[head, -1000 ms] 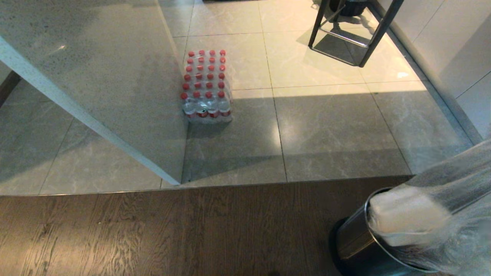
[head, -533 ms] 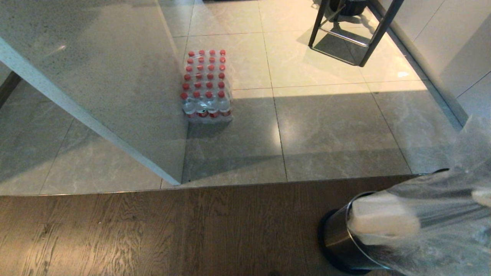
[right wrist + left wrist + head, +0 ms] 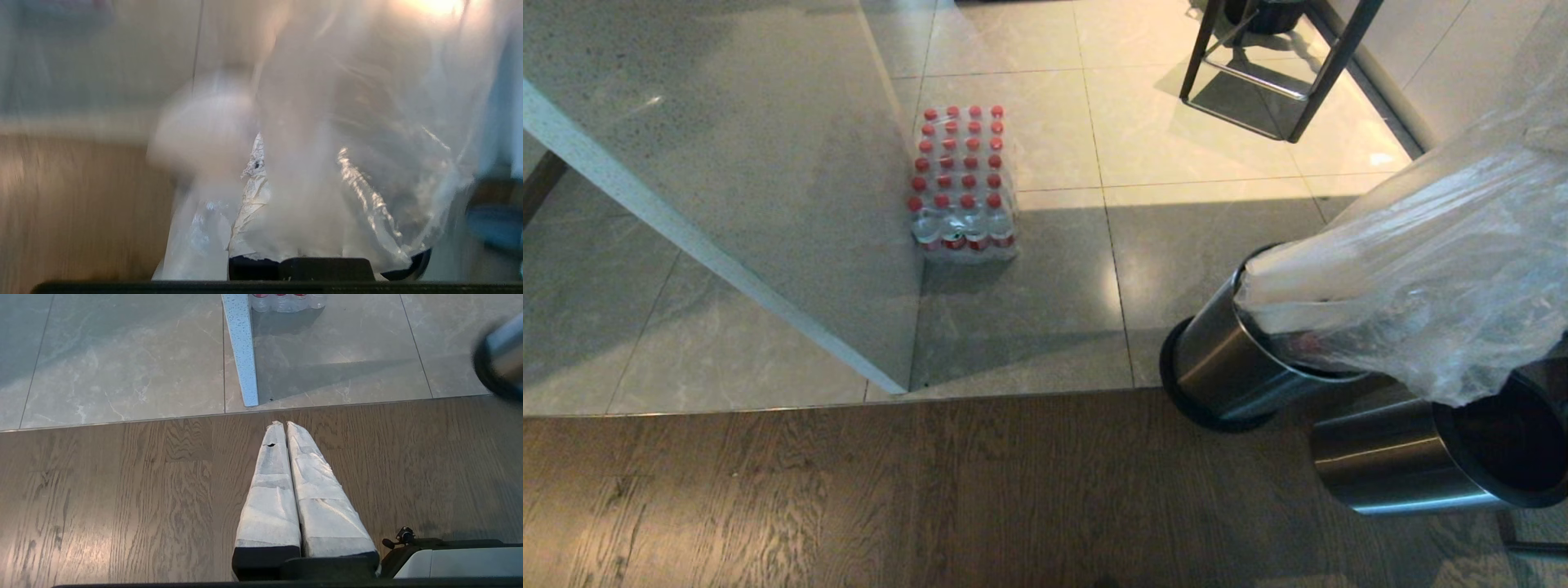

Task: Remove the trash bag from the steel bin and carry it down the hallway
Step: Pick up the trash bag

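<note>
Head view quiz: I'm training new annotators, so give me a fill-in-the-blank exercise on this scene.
The pack of bottles has ___ caps.
The trash bag has its lower end in the steel bin, which is ___, not upright.
The left gripper is ___, above the wooden floor.
Missing words: red; tilted; shut.

Sunlight bands the far floor tiles (image 3: 1217, 122) while nearer ground sits in shadow; glare and heavy motion blur smear the plastic bag (image 3: 327, 163) at the right wrist.
</note>
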Available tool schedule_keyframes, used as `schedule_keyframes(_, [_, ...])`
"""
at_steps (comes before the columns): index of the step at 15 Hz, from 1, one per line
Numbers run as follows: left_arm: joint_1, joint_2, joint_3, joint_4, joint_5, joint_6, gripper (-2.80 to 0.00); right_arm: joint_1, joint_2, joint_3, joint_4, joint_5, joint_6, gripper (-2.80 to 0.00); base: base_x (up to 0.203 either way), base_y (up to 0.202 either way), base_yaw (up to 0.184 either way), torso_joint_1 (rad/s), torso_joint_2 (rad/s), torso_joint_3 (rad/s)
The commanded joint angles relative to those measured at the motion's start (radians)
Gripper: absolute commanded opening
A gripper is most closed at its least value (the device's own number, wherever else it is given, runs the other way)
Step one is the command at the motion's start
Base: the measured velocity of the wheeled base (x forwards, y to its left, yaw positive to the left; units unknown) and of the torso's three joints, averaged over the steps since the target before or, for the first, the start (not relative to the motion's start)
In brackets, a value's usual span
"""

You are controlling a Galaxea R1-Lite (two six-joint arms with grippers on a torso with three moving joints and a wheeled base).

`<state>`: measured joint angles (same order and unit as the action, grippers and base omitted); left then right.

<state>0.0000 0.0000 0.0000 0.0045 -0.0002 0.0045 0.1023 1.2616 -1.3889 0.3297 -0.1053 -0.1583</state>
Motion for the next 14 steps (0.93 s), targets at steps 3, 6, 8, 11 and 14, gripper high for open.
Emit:
schedule_keyframes(3, [0.000, 0.000, 0.000, 0.000, 0.000, 0.000, -2.80, 0.003, -0.031, 0.534, -0.032, -0.023, -0.014, -2.80, 0.000, 0.000, 0.000, 0.000, 0.00, 0.000])
schedule_keyframes(6, [0.000, 0.000, 0.000, 0.000, 0.000, 0.000, -2.80, 0.005, -0.071, 0.777, -0.073, -0.053, -0.027, -2.80, 0.000, 0.000, 0.000, 0.000, 0.00, 0.000])
schedule_keyframes(8, [0.000, 0.000, 0.000, 0.000, 0.000, 0.000, -2.80, 0.005, -0.074, 0.804, -0.081, -0.076, -0.027, -2.80, 0.000, 0.000, 0.000, 0.000, 0.00, 0.000])
schedule_keyframes(11, [0.000, 0.000, 0.000, 0.000, 0.000, 0.000, -2.80, 0.004, -0.087, 0.807, -0.111, -0.079, -0.023, -2.80, 0.000, 0.000, 0.000, 0.000, 0.00, 0.000])
schedule_keyframes(14, [0.000, 0.000, 0.000, 0.000, 0.000, 0.000, -2.80, 0.005, -0.089, 0.756, -0.117, -0.077, -0.030, -2.80, 0.000, 0.000, 0.000, 0.000, 0.00, 0.000])
